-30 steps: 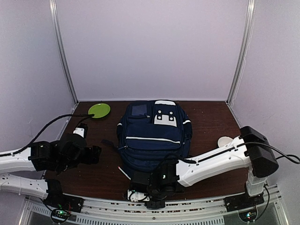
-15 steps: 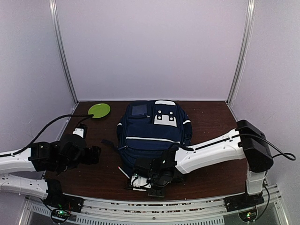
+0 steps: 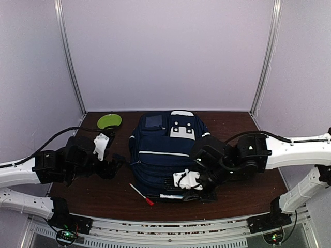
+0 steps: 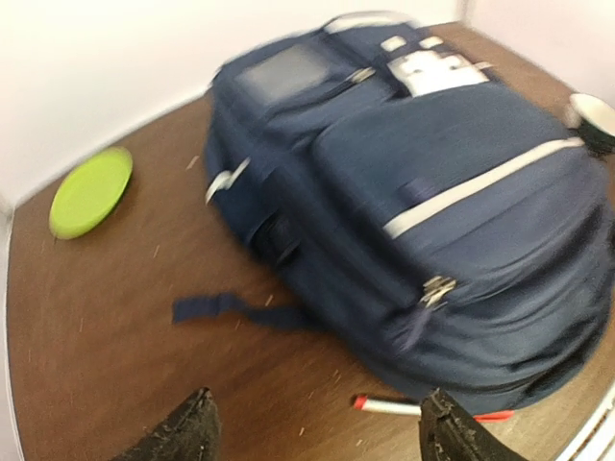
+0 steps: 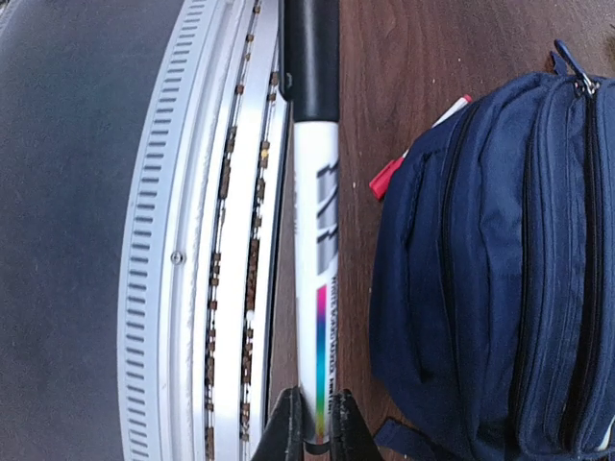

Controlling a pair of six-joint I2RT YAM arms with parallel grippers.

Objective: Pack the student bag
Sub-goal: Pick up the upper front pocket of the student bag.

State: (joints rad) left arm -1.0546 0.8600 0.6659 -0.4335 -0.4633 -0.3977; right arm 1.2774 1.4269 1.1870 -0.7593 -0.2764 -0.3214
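- Jaws of the left gripper (image 3: 116, 165) stand wide and empty in the overhead view, just off the left side of the bag (image 3: 170, 150). The right gripper (image 3: 187, 182) hangs over the bag's near edge; its jaws are too small to read here.
- The bag lies flat in the middle of the table (image 3: 238, 129), front side up. A green plate (image 3: 109, 121) sits off the bag's far-left corner and a red-tipped pen (image 3: 142, 195) off its near-left corner.
- From the left wrist, both fingertips (image 4: 183, 430) are spread well apart with nothing between them and face the bag's side. The pen lies just beside the bag's near edge.
- From the right wrist, the jaws are pinched narrow on a white marker (image 5: 317, 288) with a black cap. The marker runs alongside the bag without touching it. The pen's red end pokes out at the bag's corner.
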